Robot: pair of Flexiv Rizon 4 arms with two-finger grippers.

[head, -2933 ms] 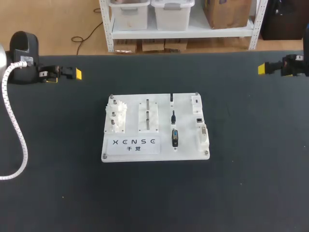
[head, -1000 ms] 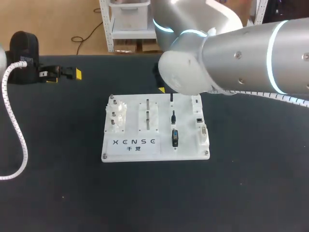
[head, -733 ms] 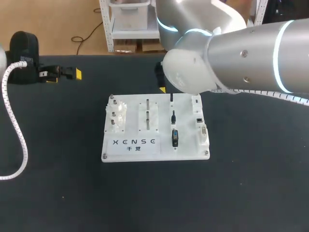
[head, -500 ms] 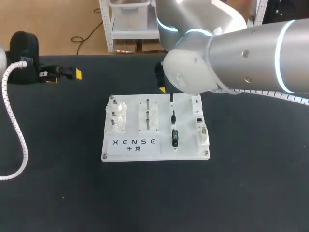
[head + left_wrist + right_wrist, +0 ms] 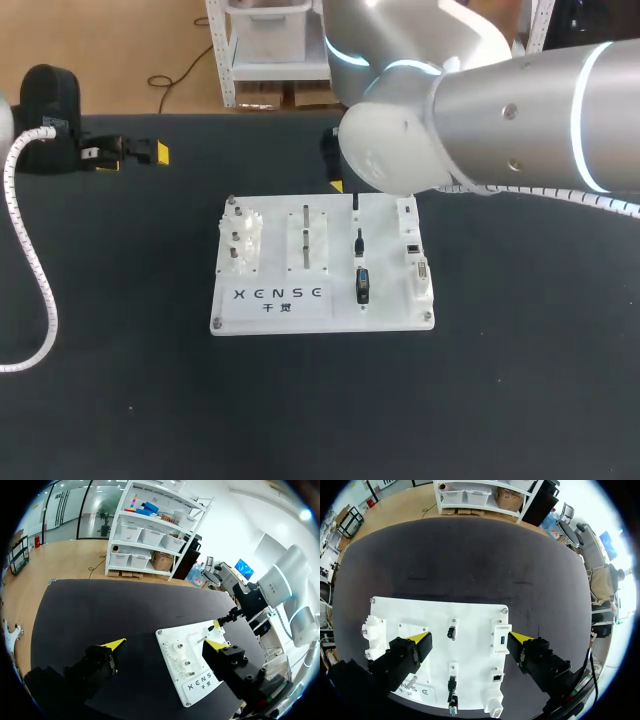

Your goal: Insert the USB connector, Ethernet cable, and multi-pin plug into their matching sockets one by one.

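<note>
The matte black table (image 5: 520,400) carries a white connector board (image 5: 385,300) near its centre, long side running from 9 to 3 o'clock. On the board, a column of three plugs stands right of centre. The USB connector (image 5: 355,203) is toward 12 o'clock, the Ethernet cable (image 5: 358,242) sits in the middle, and the multi-pin plug (image 5: 362,285) is toward 6 o'clock. Their sockets (image 5: 411,246) form a second column at the board's 3 o'clock edge. A gear block (image 5: 240,240) sits at the 9 o'clock end.

The right arm (image 5: 480,120) comes in from 2 o'clock and hangs over the board's 12 o'clock edge. In its wrist view the right gripper (image 5: 469,638) is spread wide and holds nothing. The USB connector (image 5: 451,632) and the USB socket block (image 5: 500,639) lie below, between the yellow tips. The other two plugs sit farther back, between the finger bodies.

The left gripper (image 5: 165,644) is also wide apart and empty. It sits well apart from the board at its 10 o'clock, close to the table's far edge, and in its wrist view the board lies ahead of it.

Black surface shows on every side of the board, broadest toward 6, 3 and 9 o'clock and narrowest toward 12.
</note>
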